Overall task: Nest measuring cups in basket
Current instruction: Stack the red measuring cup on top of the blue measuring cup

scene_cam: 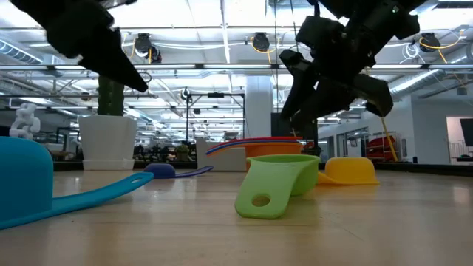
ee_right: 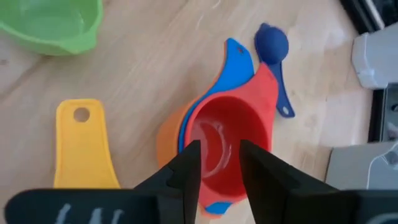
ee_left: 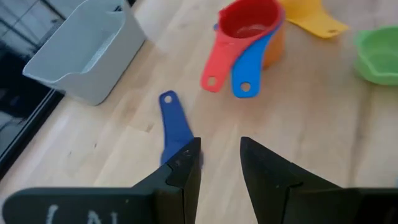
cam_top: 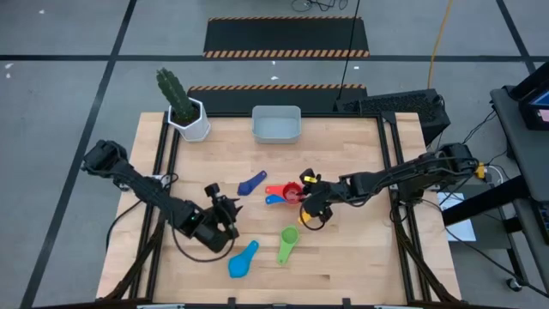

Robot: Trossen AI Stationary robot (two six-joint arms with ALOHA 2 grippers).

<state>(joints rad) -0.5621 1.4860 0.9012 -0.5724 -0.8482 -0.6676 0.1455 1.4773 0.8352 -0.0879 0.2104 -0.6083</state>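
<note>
right gripper (ee_right: 219, 163) is hanging right over the red cup (ee_right: 224, 134) mid-frame in the right wrist view, fingers a little apart and not clamped on anything as far as I can see. Left gripper (ee_left: 219, 163) hovers lower left of centre in the high view, fingers also parted, well above the table and short of the dark blue cup (ee_left: 174, 127)

Progress-wise I'd say it's early days. Three cups are already stacked together: red on top, a blue one under it, orange cup (ee_right: 169, 138) at the bottom. That stack sits on the table just right of centre, not in the basket (cam_top: 276, 125), which is up at the top middle and looks empty

Count, as far as I can tell: seven cups total. One red, one orange, one mid-blue in the stack, then loose ones: yellow cup (ee_right: 84, 149), green cup (cam_top: 287, 244), light blue cup (cam_top: 243, 259), and the dark blue one. One basket. So four to nest, then everything goes in the basket
</note>
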